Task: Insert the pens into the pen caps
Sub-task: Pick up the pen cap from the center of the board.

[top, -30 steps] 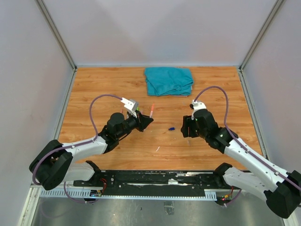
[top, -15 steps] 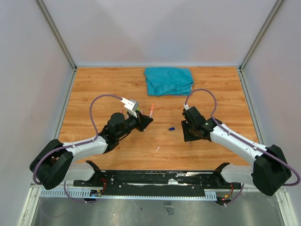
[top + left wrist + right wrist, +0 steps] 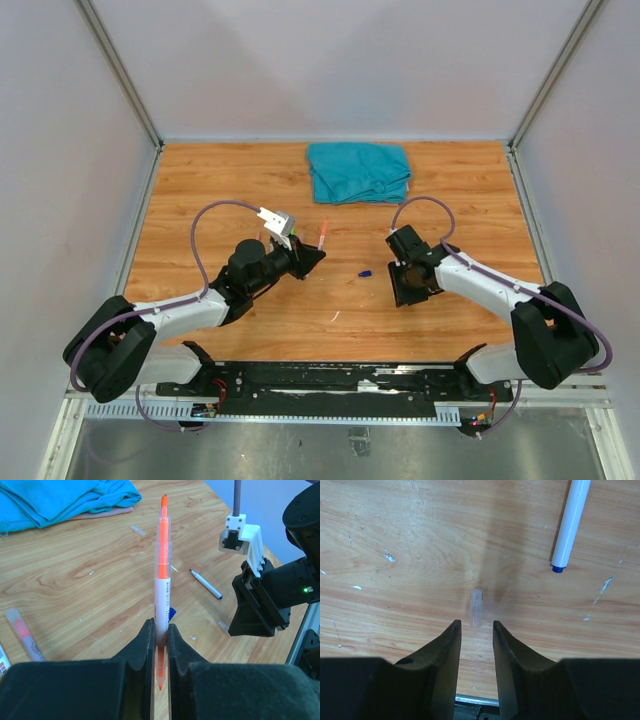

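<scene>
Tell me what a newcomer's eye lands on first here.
The orange pen stands out, clamped in the left gripper above the table. Next, the teal cloth lies at the table's far edge. The right gripper, jaws slightly apart, hangs just short of a small pale cap lying flat.

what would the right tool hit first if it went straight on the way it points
The small clear cap lying on the table, just ahead of the right tool and in line with the gap between its open jaws. Depth is unclear, so it might touch the wood alongside.
</scene>
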